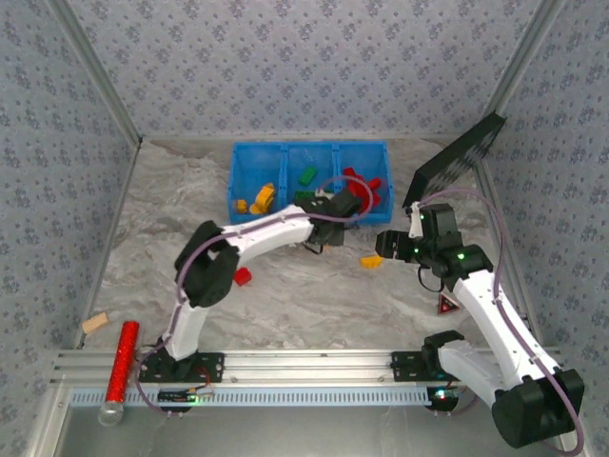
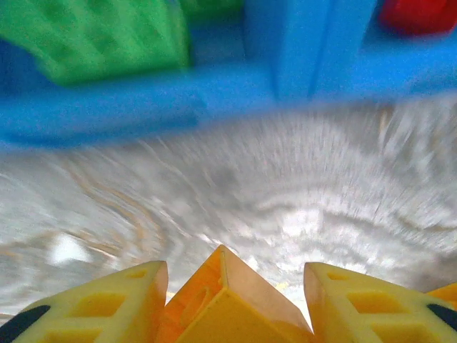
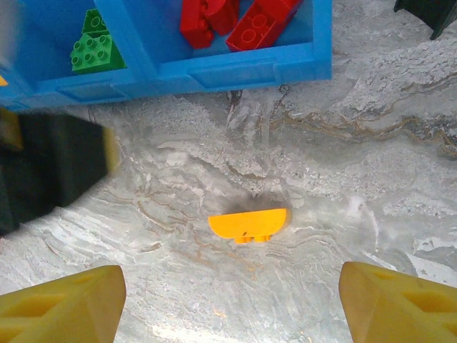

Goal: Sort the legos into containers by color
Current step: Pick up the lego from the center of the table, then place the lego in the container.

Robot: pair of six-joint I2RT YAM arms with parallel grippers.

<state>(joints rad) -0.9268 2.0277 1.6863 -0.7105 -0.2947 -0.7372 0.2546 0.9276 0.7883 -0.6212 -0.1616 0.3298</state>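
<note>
My left gripper (image 2: 233, 289) is shut on a yellow-orange lego (image 2: 214, 314), low over the table just in front of the blue tray's front wall (image 2: 214, 96). In the top view this gripper (image 1: 343, 206) is at the tray's (image 1: 235, 181) near edge, by the middle container. Green legos (image 2: 93, 36) lie in the middle container, red ones (image 3: 243, 25) in the right one, yellow ones (image 1: 262, 198) in the left one. My right gripper (image 3: 232, 300) stands open above a curved orange lego (image 3: 248, 223) lying on the table. A red lego (image 1: 244, 276) lies beside the left arm.
A black flat panel (image 1: 457, 157) leans at the back right. A long red glittery tube (image 1: 121, 357) and a small tan piece (image 1: 94, 324) lie near the front left. A red triangular piece (image 1: 445, 305) sits by the right arm. Patterned walls enclose the table.
</note>
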